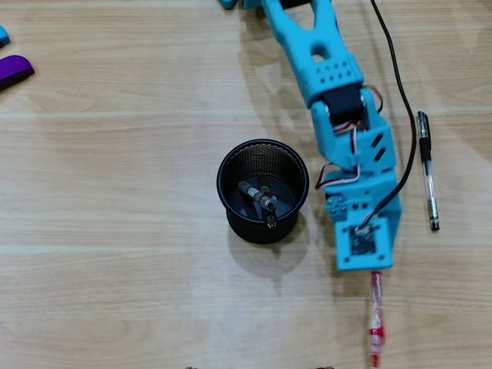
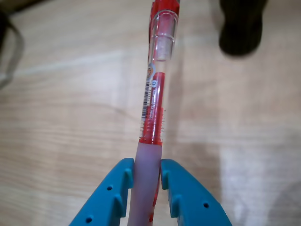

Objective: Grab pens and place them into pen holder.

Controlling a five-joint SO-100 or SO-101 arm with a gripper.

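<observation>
The gripper (image 2: 146,172) clamps the red pen (image 2: 153,113) near 1 end, just right of the pen holder (image 1: 263,146) in the overhead view, so the long free end may pivot, slip out, or catch the rim.

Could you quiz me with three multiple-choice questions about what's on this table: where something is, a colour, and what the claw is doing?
1. Where is the black-ended pen lying in the overhead view?
A. right of the arm
B. in the cup
C. left of the cup

2. Which colour is the pen between the fingers?
A. green
B. red
C. yellow

3. What is the gripper doing?
A. open, empty
B. clamped on the pen
C. inside the pen holder

Answers: 1 A, it lies on bare table there. 2 B, red barrel. 3 B, both fingers press its grip.
</observation>
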